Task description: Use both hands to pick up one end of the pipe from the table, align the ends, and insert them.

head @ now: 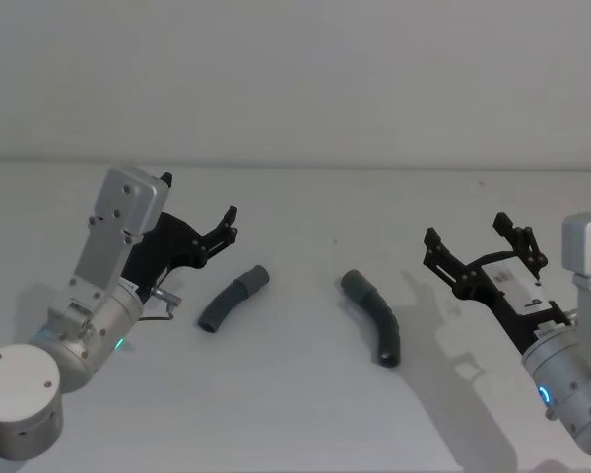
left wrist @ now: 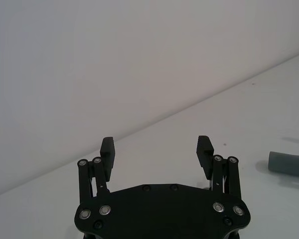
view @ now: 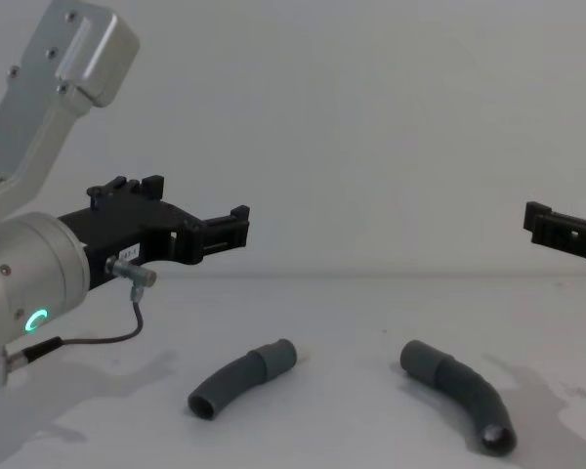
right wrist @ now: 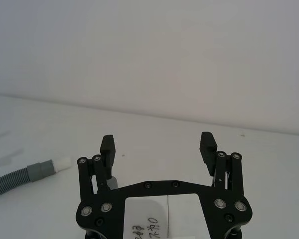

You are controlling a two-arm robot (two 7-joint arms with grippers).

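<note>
Two curved dark grey ribbed pipe pieces lie apart on the white table (head: 295, 424). The left piece (head: 230, 300) points its smooth cuff (head: 256, 278) toward the middle. The right piece (head: 374, 317) has its cuff (head: 353, 284) at its far end. My left gripper (head: 220, 233) hovers open above and left of the left piece, holding nothing. On the other side, my right gripper (head: 471, 236) is open and empty, raised to the right of the right piece. In the right wrist view, a cuff (right wrist: 40, 170) with a white tip (right wrist: 63, 163) shows past that gripper (right wrist: 157, 143). A plain cuff (left wrist: 284, 163) shows beyond the left gripper (left wrist: 156, 144).
A pale grey wall (head: 295, 79) rises behind the table. A thin cable (view: 127, 327) loops under the left wrist. Bare table lies between the two pipe pieces (view: 239, 378) (view: 461, 393) and in front of them.
</note>
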